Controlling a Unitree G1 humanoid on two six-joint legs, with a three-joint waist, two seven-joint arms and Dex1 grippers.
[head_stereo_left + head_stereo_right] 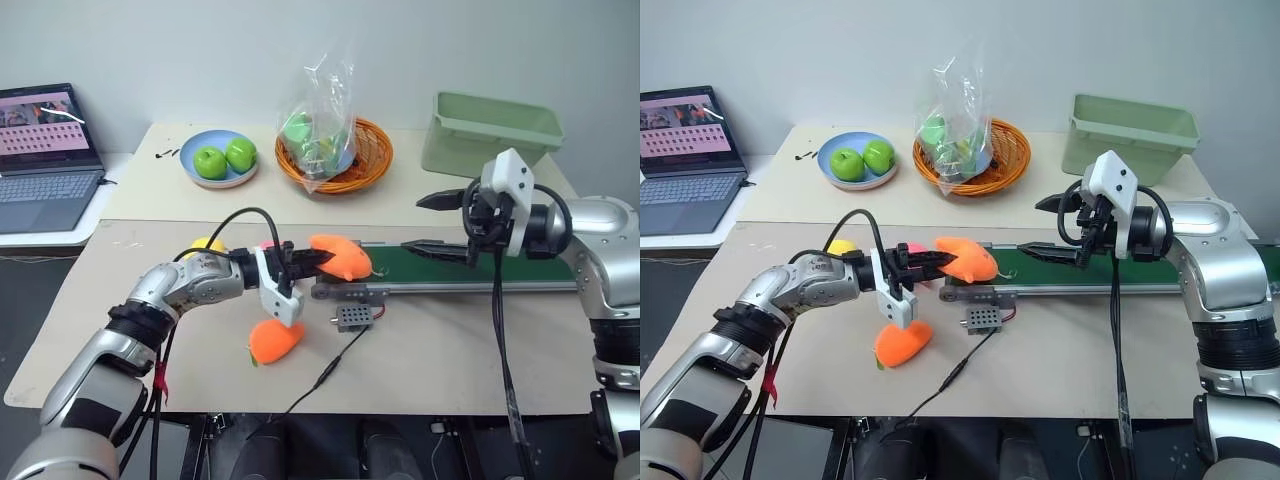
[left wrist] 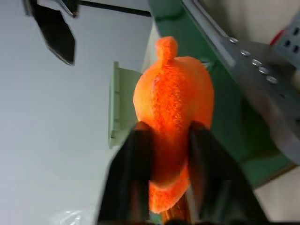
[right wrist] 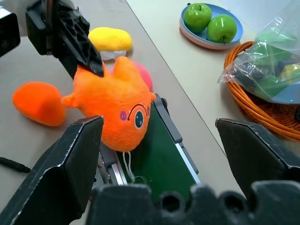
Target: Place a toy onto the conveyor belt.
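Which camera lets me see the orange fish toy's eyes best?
The right wrist view: the toy faces that camera, eyes showing, at the conveyor belt end. The left wrist view shows its back between the left gripper fingers. The head views show it small, from the side.

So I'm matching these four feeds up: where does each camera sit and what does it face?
Left eye: head, looking down at the table; both arms show.
Right eye: same scene, same arms.
Left wrist: along the left claw gripping the toy.
Right wrist: between the open right claw toward the toy.
Shared: toy at the conveyor belt end.
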